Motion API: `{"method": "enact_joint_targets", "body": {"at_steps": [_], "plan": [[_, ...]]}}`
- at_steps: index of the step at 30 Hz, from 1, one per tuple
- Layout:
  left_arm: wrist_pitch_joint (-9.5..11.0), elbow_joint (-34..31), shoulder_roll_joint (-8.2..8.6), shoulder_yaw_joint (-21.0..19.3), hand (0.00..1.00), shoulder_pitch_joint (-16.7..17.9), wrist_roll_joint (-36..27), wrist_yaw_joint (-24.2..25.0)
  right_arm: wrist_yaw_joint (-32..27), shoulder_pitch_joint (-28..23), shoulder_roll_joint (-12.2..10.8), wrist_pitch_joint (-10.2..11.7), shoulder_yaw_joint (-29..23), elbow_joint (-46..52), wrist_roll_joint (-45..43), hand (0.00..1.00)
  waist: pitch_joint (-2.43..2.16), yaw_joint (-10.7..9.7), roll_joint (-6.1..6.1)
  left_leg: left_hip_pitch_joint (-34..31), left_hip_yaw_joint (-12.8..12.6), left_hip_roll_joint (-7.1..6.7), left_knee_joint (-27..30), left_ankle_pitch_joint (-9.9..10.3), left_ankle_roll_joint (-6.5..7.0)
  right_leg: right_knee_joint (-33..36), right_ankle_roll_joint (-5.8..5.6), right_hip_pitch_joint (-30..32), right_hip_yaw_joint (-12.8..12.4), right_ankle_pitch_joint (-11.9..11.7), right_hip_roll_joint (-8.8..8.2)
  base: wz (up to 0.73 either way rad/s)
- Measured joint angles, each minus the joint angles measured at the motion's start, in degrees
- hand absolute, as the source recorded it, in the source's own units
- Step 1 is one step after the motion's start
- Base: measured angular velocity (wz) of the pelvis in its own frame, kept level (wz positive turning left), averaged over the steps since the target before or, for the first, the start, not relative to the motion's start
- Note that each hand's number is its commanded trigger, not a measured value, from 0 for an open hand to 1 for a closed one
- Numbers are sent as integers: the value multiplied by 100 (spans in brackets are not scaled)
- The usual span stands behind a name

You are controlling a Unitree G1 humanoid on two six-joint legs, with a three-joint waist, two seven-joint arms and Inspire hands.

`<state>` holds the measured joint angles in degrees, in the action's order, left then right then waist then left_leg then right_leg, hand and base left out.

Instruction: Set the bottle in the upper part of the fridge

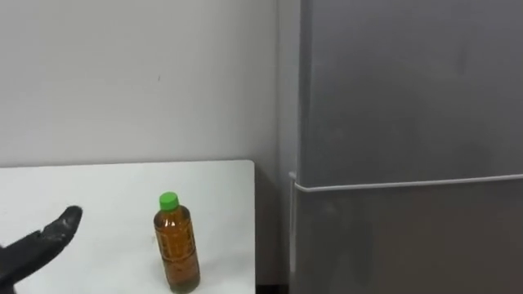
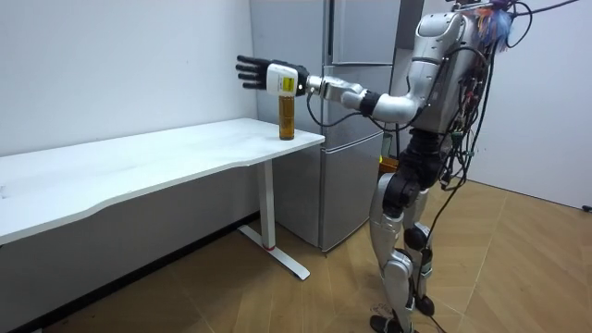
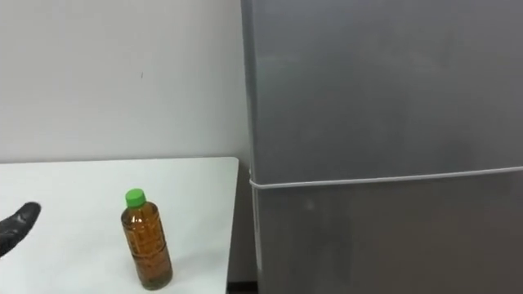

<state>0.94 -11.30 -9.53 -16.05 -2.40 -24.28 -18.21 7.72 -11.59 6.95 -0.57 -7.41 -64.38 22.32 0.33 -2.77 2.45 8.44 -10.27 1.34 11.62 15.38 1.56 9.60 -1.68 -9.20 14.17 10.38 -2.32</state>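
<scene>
At lower left of the left eye view the left hand (image 1: 45,239) is seen with its fingers straight and nothing gripped; in the room view the same fingers are spread wide above the table (image 1: 98,188). The bottle (image 1: 176,245) is found to the right of that hand, lower centre of the frame, clearly apart from the fingertips. It stands upright on the table, its long axis vertical and its green cap (image 1: 168,199) on top. It is placed close to the table's right end, the end nearest the fridge (image 1: 409,122).

This hand is judged to be the one for the pick. A sideways reach toward the frame's right would be needed, with the fingers closed round the body below the cap. Nothing is seen between hand and bottle. A careless push could tip so tall and narrow a thing, or send it toward the table's edge.

Most of the right half of the frame is taken up by the fridge. Its upper door (image 1: 409,90) and lower door (image 1: 409,237) are both shut, and a pale seam (image 1: 409,184) is seen between them. The shut upper door is what stands in the way: it would have to be opened before the bottle could go in.
</scene>
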Motion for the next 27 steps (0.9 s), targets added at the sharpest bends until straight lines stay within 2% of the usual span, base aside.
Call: {"method": "enact_joint_targets", "body": {"at_steps": [3,8,11,13,14,16,18,22,24,27], "plan": [[-21,-49,-1,261,0,-190,42,231,69,145,-3,0,61,-172,-6,0,6,-140,-9,-6,1,-1,17,-3,1,5,0,5,-17,0,-5,0],[-198,-181,1,704,0,-211,202,793,124,272,-53,-10,119,-197,-2,0,35,-328,-67,-36,-1,3,34,-4,2,-1,0,25,-4,0,-11,0],[-262,-231,2,992,0,-335,238,1017,116,329,-51,-34,174,-202,41,0,28,-398,-61,-132,0,1,82,-2,3,8,0,131,-16,0,-21,0],[-355,-238,7,1236,0,-446,245,1163,107,355,-38,-63,175,-220,63,0,9,-402,-30,-183,-22,3,110,-3,3,4,0,188,-111,0,-11,-8],[-374,-237,12,1284,0,-458,246,1189,104,363,-34,-75,180,-228,63,0,5,-418,-21,-178,-35,4,112,-3,3,0,0,186,-121,0,-9,-8],[-495,-236,145,1368,0,-532,247,1295,101,384,-32,-74,207,-239,67,0,-11,-530,6,-143,-45,3,113,-5,2,1,1,160,-137,-1,-4,-5],[-567,-235,232,1430,0,-642,247,1405,97,390,-33,-77,236,-263,77,0,3,-585,2,-105,-56,3,110,-5,1,1,1,126,-140,0,0,-2],[-599,-235,232,1595,0,-789,229,1578,105,488,-13,-87,381,-283,80,0,17,-665,-20,-94,-80,3,112,-5,0,11,1,126,-158,0,1,-3],[-677,-234,232,1671,0,-926,191,1736,113,534,-3,-178,399,-287,78,0,35,-675,-50,-95,-81,4,113,-6,1,20,1,132,-170,0,-3,0],[-741,-234,229,1690,0,-994,138,1884,115,558,0,-208,410,-290,35,0,36,-674,-61,-98,-104,7,113,-6,2,15,1,138,-218,0,2,-3]]}}
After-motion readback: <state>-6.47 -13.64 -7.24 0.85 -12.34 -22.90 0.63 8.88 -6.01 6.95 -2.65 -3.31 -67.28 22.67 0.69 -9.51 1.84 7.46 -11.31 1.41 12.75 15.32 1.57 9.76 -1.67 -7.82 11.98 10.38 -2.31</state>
